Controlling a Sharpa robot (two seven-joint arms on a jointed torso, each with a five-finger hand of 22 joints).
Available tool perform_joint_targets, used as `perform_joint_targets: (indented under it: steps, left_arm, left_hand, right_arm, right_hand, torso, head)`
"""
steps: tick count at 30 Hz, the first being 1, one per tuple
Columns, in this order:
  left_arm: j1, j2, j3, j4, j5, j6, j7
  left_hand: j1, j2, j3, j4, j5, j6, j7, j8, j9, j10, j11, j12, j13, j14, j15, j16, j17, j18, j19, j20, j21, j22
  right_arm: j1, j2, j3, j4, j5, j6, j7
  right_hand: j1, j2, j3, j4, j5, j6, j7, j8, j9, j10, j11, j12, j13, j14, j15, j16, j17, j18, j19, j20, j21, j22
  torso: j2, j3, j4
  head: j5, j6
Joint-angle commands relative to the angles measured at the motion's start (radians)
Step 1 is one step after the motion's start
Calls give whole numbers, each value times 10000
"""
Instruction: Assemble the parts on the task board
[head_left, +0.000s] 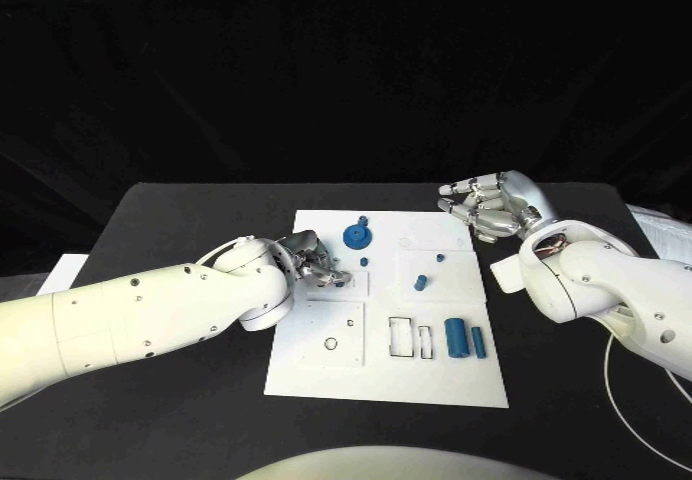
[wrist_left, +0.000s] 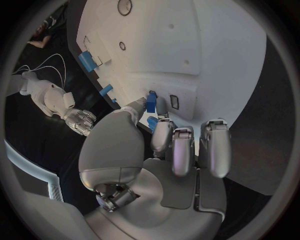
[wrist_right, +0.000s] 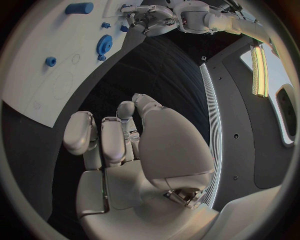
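While the left hand (head_left: 315, 262) is held above the white board (head_left: 325, 370) near its left edge, a small blue part (wrist_left: 150, 102) is pinched between its thumb and a finger. Beyond the board's far right corner, the right hand (head_left: 488, 208) is raised above the desk (head_left: 173, 215), fingers curled, nothing held.

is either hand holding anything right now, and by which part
The left hand pinches a small blue part by its end, over the task board. The right hand holds nothing.

No legible text, labels or numbers anywhere
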Motion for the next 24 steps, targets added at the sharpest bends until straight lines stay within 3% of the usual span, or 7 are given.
perform_joint_targets:
  steps: [1, 14, 24]
  left_arm:
    - [-50, -20, -43, -57, 74, 300, -251]
    - [-49, -58, -27, -13, 522, 291, -248]
    - [-47, -84, -19, -15, 743, 296, -251]
  left_hand:
    - [-67, 84, -293, 175, -5, 57, 12, -50, -30, 64, -9, 37, 4, 1053, -82, 31, 2635, -185, 671, -42, 46, 2001]
    - [-161, 211, -946, 739, 29, 93, 13, -18, -82, 94, -9, 96, 56, 1053, -69, 31, 2635, -197, 696, -43, 89, 2049]
    - [-174, 227, -1010, 815, 34, 99, 11, -11, -87, 100, -9, 107, 66, 1053, -68, 31, 2635, -198, 699, -43, 93, 2053]
  right_arm:
    - [-8, 14, -1, -2, -32, 85, 96]
    - [-25, 28, -8, -26, -32, 95, 93]
    - [-41, 38, -10, -30, -32, 95, 95]
  right_hand:
    - [-92, 13, 32, 19, 35, -47, 3, 6, 8, -89, 5, -54, -13, 189, 61, -60, -12, 85, -83, 17, -61, -12]
    - [-95, 8, 31, 19, 37, -52, 4, 3, 7, -93, 6, -56, -15, 186, 61, -67, -19, 87, -92, 17, -69, -24]
    - [-96, 6, 33, 19, 41, -57, 4, 1, 6, -101, 6, -64, -23, 184, 62, -70, -20, 88, -94, 18, -73, -27]
  torso:
    - [0, -1, -4]
    - [3, -7, -6]
    - [-3, -2, 3]
  head:
    - [1, 7]
    - [-1, 10]
    - [3, -10]
